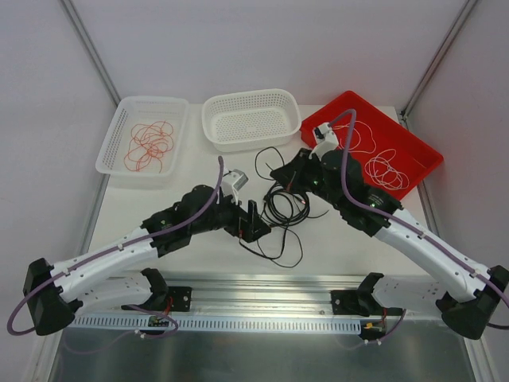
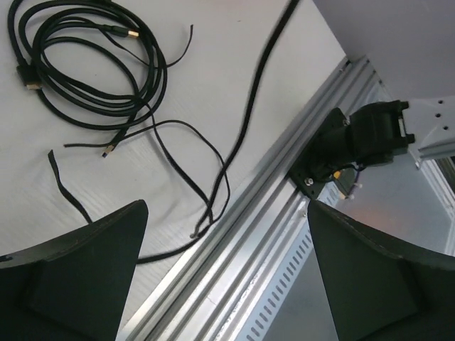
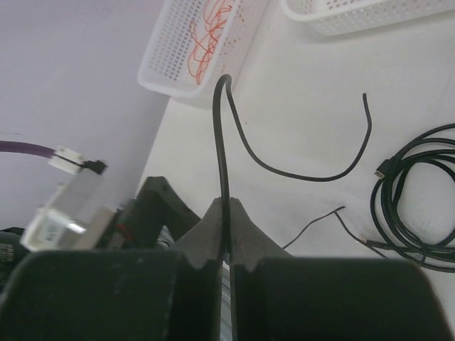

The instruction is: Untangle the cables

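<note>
I take the empty white basket at the far middle of the table as my marker. Just right of it sits the red tray, holding loose coils of white wires. Just left of it, the second white basket holds the red-orange wires. Those two colours look sorted to me, so I judge the task well along, with the basket itself waiting for whatever goes in it. What is left lies on the near side of the basket: the black cords, several looped together in a heap, with loose ends trailing toward the aluminium rail. Both arms reach in over that heap. My right gripper, near the basket's right front corner, is pinched tight on one black cord, which rises straight from the jaws and arcs away over the table. It is not free of the heap as far as I can tell. My left gripper, further to the near side, stands wide with nothing between its fingers. I see small gold-tipped plugs on the coiled cords. As for writing, I find no brand anywhere. The white tag beside the right wrist is too blurred to read.
</note>
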`<state>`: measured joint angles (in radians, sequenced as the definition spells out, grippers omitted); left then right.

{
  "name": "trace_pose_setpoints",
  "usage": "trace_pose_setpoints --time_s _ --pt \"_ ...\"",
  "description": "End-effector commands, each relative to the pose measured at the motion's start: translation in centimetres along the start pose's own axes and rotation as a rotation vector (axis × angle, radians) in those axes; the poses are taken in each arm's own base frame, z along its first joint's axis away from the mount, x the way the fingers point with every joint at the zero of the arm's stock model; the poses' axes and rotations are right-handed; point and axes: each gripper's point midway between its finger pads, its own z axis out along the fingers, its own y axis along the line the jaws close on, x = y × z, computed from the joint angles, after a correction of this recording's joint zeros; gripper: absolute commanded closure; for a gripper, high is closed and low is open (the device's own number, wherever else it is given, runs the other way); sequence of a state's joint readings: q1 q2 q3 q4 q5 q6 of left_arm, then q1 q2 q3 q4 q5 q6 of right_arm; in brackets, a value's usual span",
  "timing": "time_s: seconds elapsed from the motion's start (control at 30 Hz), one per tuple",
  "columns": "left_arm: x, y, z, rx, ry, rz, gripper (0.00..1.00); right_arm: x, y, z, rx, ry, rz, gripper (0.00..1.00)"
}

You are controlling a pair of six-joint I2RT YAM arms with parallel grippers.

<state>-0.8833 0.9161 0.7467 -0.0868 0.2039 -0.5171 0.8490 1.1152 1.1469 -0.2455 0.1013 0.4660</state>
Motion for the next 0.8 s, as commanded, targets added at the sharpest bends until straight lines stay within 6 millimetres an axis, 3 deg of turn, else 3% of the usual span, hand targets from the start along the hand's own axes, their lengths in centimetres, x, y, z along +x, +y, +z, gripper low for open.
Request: trace_pose_setpoints --time_s 0.0,0.1,0.2,0.23,0.27,0.37,0.4,0.47,0.5,0.53,0.57,0.6,0.67,0.7,0.77 --pt "-3.0 0.9 2.0 -0.143 -0.140 0.051 0.05 -2.1 2.2 -1.4 -0.091 -0.096 0.077 0.99" --pt "-2.0 1.0 3.7 -0.168 -0.093 0.066 0.17 -1.9 2.1 -2.1 -0.106 -0.100 0.077 0.99" --pt "-1.1 0.4 4.7 -0.161 -0.056 0.082 0.47 -1.8 1.0 -2.8 -0.073 -0.117 0.059 0.99" --pt "-1.0 0.0 4.8 -0.156 -0.054 0.090 0.83 -2.0 0.5 -3.0 -0.052 -0.131 0.045 0.99" --pt "-1.0 -0.1 4.8 -0.153 -0.054 0.092 0.97 -2.0 0.0 -3.5 -0.032 -0.134 0.032 0.99" --pt "-2.7 -0.6 3.8 -0.156 -0.111 0.104 1.00 -1.8 -2.2 -4.1 0.055 -0.147 -0.013 0.97" --pt "-4.1 -1.2 2.8 -0.152 -0.151 0.117 1.00 -2.0 -2.6 -4.6 0.071 -0.158 -0.022 0.95" --pt "-5.3 -0.7 1.4 -0.209 -0.176 0.148 1.00 -1.8 -4.4 -5.1 0.141 -0.163 -0.047 0.78" --pt "-7.5 -1.8 0.1 -0.203 -0.224 0.158 1.00 -1.9 -4.8 -5.5 0.154 -0.170 -0.074 0.68" --pt "-8.3 -2.0 -0.5 -0.218 -0.238 0.172 1.00 -2.0 -5.3 -5.8 0.177 -0.177 -0.091 0.49" --pt "-8.5 -1.5 -1.3 -0.255 -0.219 0.208 1.00 -1.8 -5.7 -6.1 0.196 -0.167 -0.112 0.42" --pt "-10.8 -2.5 -2.3 -0.262 -0.265 0.218 1.00 -1.8 -6.2 -6.3 0.212 -0.164 -0.148 0.36" --pt "-11.8 -2.4 -3.2 -0.302 -0.248 0.274 1.00 -1.9 -7.2 -7.0 0.254 -0.172 -0.175 0.27" --pt "-14.0 -3.6 -4.4 -0.300 -0.293 0.284 1.00 -1.9 -7.7 -7.3 0.272 -0.174 -0.198 0.26" --pt "-14.8 -3.6 -5.0 -0.331 -0.268 0.344 1.00 -2.1 -9.1 -8.2 0.329 -0.200 -0.219 0.21"
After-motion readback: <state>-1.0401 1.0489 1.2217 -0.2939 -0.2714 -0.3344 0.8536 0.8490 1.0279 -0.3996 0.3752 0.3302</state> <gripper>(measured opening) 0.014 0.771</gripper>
